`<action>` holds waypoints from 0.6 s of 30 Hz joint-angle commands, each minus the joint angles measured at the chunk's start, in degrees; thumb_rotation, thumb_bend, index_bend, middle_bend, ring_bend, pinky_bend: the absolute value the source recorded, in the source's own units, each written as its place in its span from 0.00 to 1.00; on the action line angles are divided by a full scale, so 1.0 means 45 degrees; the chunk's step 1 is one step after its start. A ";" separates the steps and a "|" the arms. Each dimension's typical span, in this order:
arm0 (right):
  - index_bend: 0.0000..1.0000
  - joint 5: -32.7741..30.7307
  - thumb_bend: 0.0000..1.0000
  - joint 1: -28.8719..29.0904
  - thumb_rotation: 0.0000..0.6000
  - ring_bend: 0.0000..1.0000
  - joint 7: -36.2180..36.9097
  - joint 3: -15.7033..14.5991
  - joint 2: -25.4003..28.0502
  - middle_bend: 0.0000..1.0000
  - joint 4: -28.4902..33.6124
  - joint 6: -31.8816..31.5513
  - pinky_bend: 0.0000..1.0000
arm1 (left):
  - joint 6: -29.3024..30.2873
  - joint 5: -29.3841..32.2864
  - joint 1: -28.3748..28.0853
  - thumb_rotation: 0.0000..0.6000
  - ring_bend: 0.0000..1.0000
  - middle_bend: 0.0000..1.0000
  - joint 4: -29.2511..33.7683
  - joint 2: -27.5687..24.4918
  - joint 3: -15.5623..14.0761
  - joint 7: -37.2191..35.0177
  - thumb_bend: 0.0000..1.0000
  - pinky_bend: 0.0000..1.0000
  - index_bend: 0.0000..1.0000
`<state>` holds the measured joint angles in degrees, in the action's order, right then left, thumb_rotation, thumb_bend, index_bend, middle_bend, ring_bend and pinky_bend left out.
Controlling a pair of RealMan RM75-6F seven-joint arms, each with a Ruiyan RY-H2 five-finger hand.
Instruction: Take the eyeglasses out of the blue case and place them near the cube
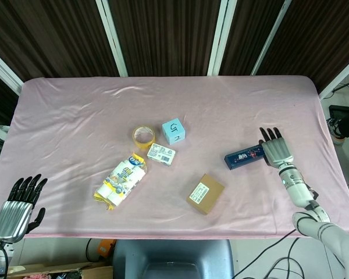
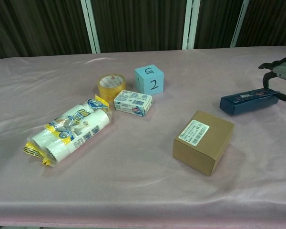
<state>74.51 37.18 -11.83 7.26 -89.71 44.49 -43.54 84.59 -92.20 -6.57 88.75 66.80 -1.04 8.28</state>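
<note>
The blue case (image 1: 243,157) (image 2: 248,101) lies closed on the pink cloth at the right; no eyeglasses show. My right hand (image 1: 276,149) (image 2: 279,78) arches over the case's right end, fingers spread above and behind it, thumb against its near right end. The case sits slightly rolled, so less of its top face shows. The light blue cube (image 1: 173,131) (image 2: 149,79), marked 5 and 2, stands left of centre, well apart from the case. My left hand (image 1: 16,209) hangs off the table's front left corner, fingers apart, holding nothing.
A brown cardboard box (image 1: 206,193) (image 2: 203,141) sits in front of the case. Near the cube lie a yellow tape roll (image 1: 143,136) (image 2: 111,86), a small white and blue box (image 1: 161,153) (image 2: 132,102) and a pack of white rolls (image 1: 120,180) (image 2: 69,130).
</note>
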 commanded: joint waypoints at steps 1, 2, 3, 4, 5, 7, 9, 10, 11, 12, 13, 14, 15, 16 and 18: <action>0.54 -0.0097 0.67 0.0043 1.00 0.00 -0.0103 0.0040 0.0005 0.02 0.0060 0.0036 0.00 | 0.0012 -0.0014 0.0003 1.00 0.00 0.00 -0.0001 -0.0007 -0.0008 -0.0019 0.41 0.04 0.00; 0.54 -0.0136 0.68 0.0053 1.00 0.00 -0.0129 0.0062 0.0027 0.02 0.0102 0.0033 0.00 | 0.0012 -0.0021 0.0002 1.00 0.00 0.00 -0.0004 -0.0009 -0.0013 -0.0025 0.41 0.04 0.00; 0.55 -0.0174 0.69 0.0061 1.00 0.00 -0.0146 0.0079 0.0044 0.02 0.0129 0.0044 0.00 | 0.0008 -0.0027 -0.0001 1.00 0.00 0.00 -0.0005 -0.0010 -0.0017 -0.0029 0.41 0.04 0.00; 0.56 -0.0211 0.70 0.0070 1.00 0.00 -0.0178 0.0092 0.0061 0.02 0.0149 0.0062 0.00 | 0.0002 -0.0031 -0.0004 1.00 0.00 0.00 -0.0007 -0.0010 -0.0022 -0.0031 0.41 0.04 0.00; 0.56 -0.0243 0.70 0.0076 1.00 0.00 -0.0208 0.0101 0.0075 0.02 0.0172 0.0070 0.00 | -0.0005 -0.0033 -0.0008 1.00 0.00 0.00 -0.0010 -0.0008 -0.0024 -0.0031 0.41 0.04 0.00; 0.57 -0.0304 0.70 0.0096 1.00 0.00 -0.0258 0.0121 0.0099 0.02 0.0228 0.0089 0.00 | -0.0026 -0.0047 -0.0020 1.00 0.00 0.00 -0.0015 -0.0006 -0.0036 -0.0026 0.41 0.04 0.00; 0.57 -0.0359 0.70 0.0133 1.00 0.00 -0.0334 0.0139 0.0078 0.03 0.0239 0.0116 0.00 | -0.0028 -0.0044 -0.0020 1.00 0.00 0.00 -0.0015 -0.0003 -0.0038 -0.0020 0.41 0.03 0.00; 0.58 -0.0404 0.70 0.0158 1.00 0.00 -0.0381 0.0157 0.0056 0.03 0.0229 0.0145 0.00 | -0.0025 -0.0035 -0.0017 1.00 0.00 0.00 -0.0019 0.0001 -0.0036 -0.0012 0.41 0.04 0.00; 0.58 -0.0474 0.70 0.0213 1.00 0.00 -0.0462 0.0204 0.0005 0.03 0.0195 0.0174 0.00 | -0.0028 -0.0019 -0.0016 1.00 0.00 0.00 -0.0020 0.0005 -0.0031 0.0004 0.41 0.04 0.00; 0.58 -0.0537 0.70 0.0275 1.00 0.00 -0.0539 0.0250 -0.0056 0.03 0.0142 0.0216 0.00 | -0.0034 -0.0003 -0.0014 1.00 0.00 0.00 -0.0021 0.0011 -0.0029 0.0018 0.41 0.04 0.00; 0.58 -0.0617 0.70 0.0356 1.00 0.00 -0.0616 0.0307 -0.0136 0.03 0.0063 0.0290 0.00 | -0.0044 0.0009 -0.0015 1.00 0.00 0.00 -0.0025 0.0019 -0.0028 0.0047 0.41 0.04 0.00; 0.58 -0.0761 0.70 0.0497 1.00 0.00 -0.0744 0.0404 -0.0279 0.03 -0.0094 0.0440 0.00 | -0.0065 0.0035 -0.0017 1.00 0.00 0.00 -0.0024 0.0037 -0.0025 0.0095 0.41 0.04 0.00; 0.58 -0.0892 0.70 0.0625 1.00 0.00 -0.0873 0.0492 -0.0413 0.03 -0.0256 0.0572 0.00 | -0.0088 0.0058 -0.0020 1.00 0.00 0.00 -0.0019 0.0051 -0.0024 0.0136 0.41 0.04 0.00; 0.57 -0.1033 0.70 0.0773 1.00 0.00 -0.0996 0.0595 -0.0564 0.03 -0.0434 0.0715 0.00 | -0.0117 0.0080 -0.0026 1.00 0.00 0.00 -0.0016 0.0064 -0.0023 0.0179 0.41 0.04 0.00; 0.57 -0.1430 0.70 0.1162 1.00 0.00 -0.1247 0.0903 -0.0960 0.03 -0.0916 0.1067 0.00 | -0.0187 0.0136 -0.0049 1.00 0.00 0.00 -0.0006 0.0097 -0.0011 0.0270 0.41 0.04 0.00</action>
<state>69.65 40.87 -16.27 10.05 -92.47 42.16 -40.18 83.81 -91.64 -6.76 88.70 67.19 -1.11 9.44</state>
